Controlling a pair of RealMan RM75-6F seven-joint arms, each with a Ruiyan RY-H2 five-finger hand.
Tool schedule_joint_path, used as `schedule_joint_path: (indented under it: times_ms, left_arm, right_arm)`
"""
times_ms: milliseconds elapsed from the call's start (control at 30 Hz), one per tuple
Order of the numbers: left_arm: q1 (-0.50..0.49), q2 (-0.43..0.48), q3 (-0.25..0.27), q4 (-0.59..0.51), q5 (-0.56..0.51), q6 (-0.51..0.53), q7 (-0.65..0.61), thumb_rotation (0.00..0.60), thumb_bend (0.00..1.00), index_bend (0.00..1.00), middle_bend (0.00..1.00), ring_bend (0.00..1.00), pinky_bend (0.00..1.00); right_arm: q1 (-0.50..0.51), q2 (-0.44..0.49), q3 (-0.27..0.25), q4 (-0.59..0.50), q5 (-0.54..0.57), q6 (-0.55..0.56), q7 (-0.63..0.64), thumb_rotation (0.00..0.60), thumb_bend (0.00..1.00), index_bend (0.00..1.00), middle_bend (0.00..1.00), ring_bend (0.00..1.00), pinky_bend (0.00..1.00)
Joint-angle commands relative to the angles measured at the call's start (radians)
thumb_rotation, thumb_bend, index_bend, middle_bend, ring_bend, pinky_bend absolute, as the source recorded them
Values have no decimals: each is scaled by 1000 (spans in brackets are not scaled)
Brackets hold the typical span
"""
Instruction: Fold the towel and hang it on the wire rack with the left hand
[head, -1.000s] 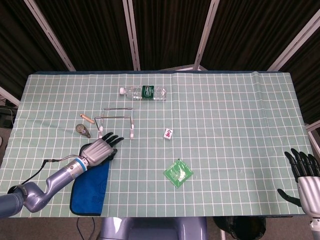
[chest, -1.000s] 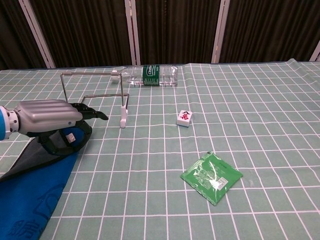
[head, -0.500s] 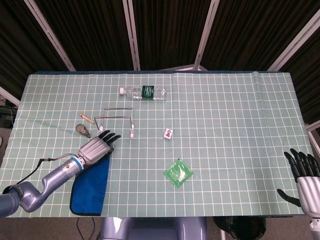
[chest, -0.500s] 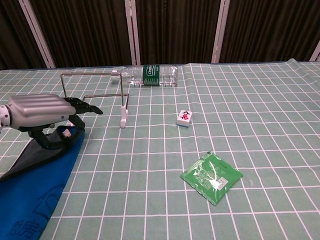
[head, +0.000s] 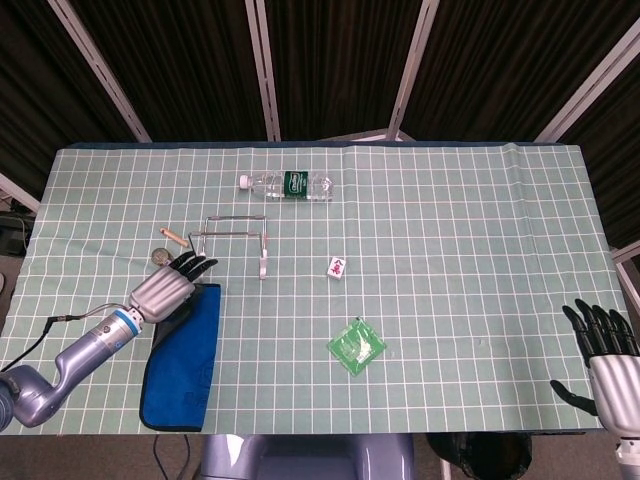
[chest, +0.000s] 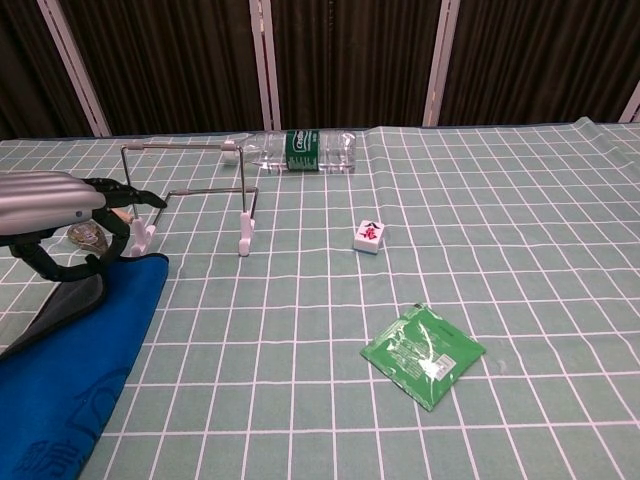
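The blue towel (head: 182, 360) is seen lying partly folded over at lower left, below the wire rack (head: 235, 240). Judged soft and limp, it is best gripped at its upper edge. The left hand (head: 165, 290) holds that edge between thumb and fingers.

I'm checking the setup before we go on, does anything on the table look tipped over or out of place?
The water bottle lies on its side behind the wire rack instead of standing. The blue towel reaches just to the table's near edge. Nothing looks spilled or damaged.
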Motion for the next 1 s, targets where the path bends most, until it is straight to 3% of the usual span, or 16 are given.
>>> schedule_joint_path:
  times_ms: [33, 133, 200, 233, 300, 400, 733, 1000]
  left_arm:
    - [10, -22, 6, 46, 24, 34, -54, 600, 520, 713, 0, 0, 0]
    - [17, -31, 13, 77, 36, 48, -82, 600, 519, 703, 0, 0, 0]
    - [22, -33, 18, 90, 41, 57, -105, 600, 509, 596, 0, 0, 0]
    - [24, -34, 21, 96, 46, 63, -114, 600, 470, 494, 0, 0, 0]
    - [27, -40, 24, 110, 54, 75, -138, 600, 285, 214, 0, 0, 0]
    - [29, -50, 30, 135, 73, 97, -179, 600, 139, 16, 0, 0, 0]
    - [40, -51, 44, 164, 108, 152, -221, 600, 126, 0, 0, 0, 0]
    - [81, 21, 65, 121, 142, 255, -233, 600, 128, 0, 0, 0, 0]
  right_arm:
    - [-1, 0, 0, 0, 2, 1, 0, 600, 0, 0, 0, 0, 0]
    - [-1, -1, 1, 0, 6, 0, 0, 600, 0, 0, 0, 0, 0]
    - [0, -1, 1, 1, 7, -4, -1, 600, 0, 0, 0, 0, 0]
    - [1, -2, 1, 1, 7, -6, -2, 600, 0, 0, 0, 0, 0]
    - [3, -3, 0, 3, 8, -10, -4, 600, 0, 0, 0, 0, 0]
    - [4, -4, 1, 2, 8, -11, -5, 600, 0, 0, 0, 0, 0]
    - [2, -1, 0, 1, 6, -7, -3, 600, 0, 0, 0, 0, 0]
    - [-4, 6, -3, -5, -8, 8, 7, 600, 0, 0, 0, 0, 0]
